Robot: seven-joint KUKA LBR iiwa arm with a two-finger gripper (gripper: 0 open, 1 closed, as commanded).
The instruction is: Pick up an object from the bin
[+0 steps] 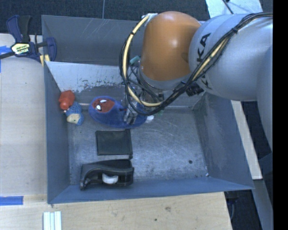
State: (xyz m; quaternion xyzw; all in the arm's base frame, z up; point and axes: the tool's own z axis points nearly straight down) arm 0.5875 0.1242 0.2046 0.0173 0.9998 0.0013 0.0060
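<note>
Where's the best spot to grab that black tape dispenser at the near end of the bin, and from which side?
Probably from straight above, across the middle of the black tape dispenser, beside its white roll. It lies long and narrow along the bin's near wall, so a grip closing across its short width should fit.

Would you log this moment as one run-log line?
gripper | at view-right edge of blue-and-red toy | black pad, tape dispenser lie apart

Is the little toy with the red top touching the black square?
Apart. The camera view shows bare grey bin floor between the toy and the black square.
</note>
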